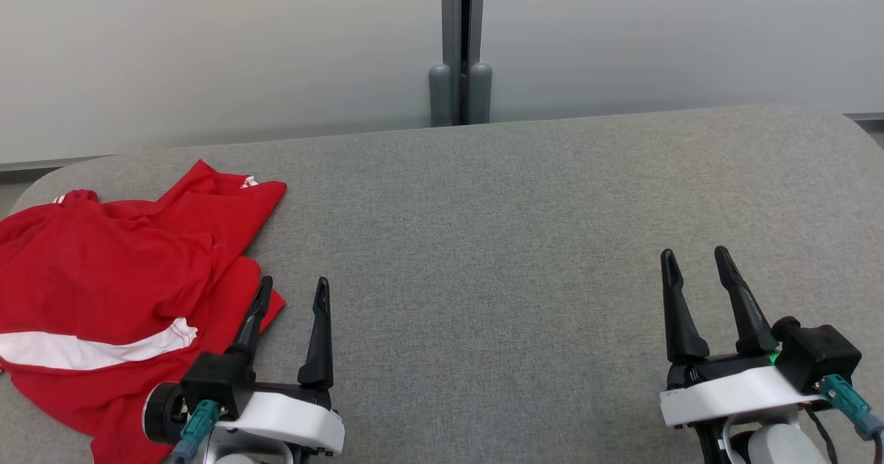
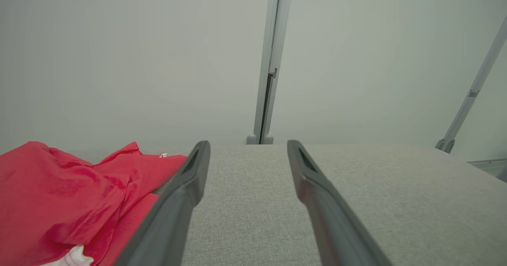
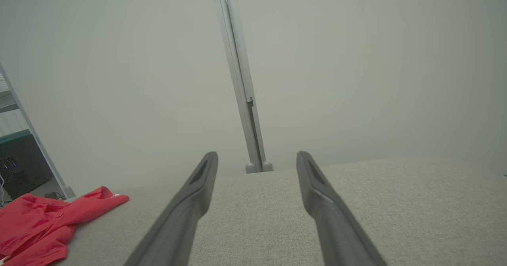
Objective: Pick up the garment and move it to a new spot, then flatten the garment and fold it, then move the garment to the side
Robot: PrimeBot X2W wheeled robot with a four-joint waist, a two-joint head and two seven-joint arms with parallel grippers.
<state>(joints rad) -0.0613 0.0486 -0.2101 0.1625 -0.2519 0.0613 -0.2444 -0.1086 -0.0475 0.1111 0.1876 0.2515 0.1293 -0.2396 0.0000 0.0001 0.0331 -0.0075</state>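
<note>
Holds both grippers open and empty, low over the near side of the table.

Holds the left gripper at the table's near left and the right gripper at its near right, well apart. Points all four long dark fingers toward the table's far edge, each pair tilted slightly toward the table's middle. Carries a white wrist housing behind each pair, with a black block and a teal plug at the outer side. Spreads each pair wide in the wrist views, with bare table between the fingers.
</note>
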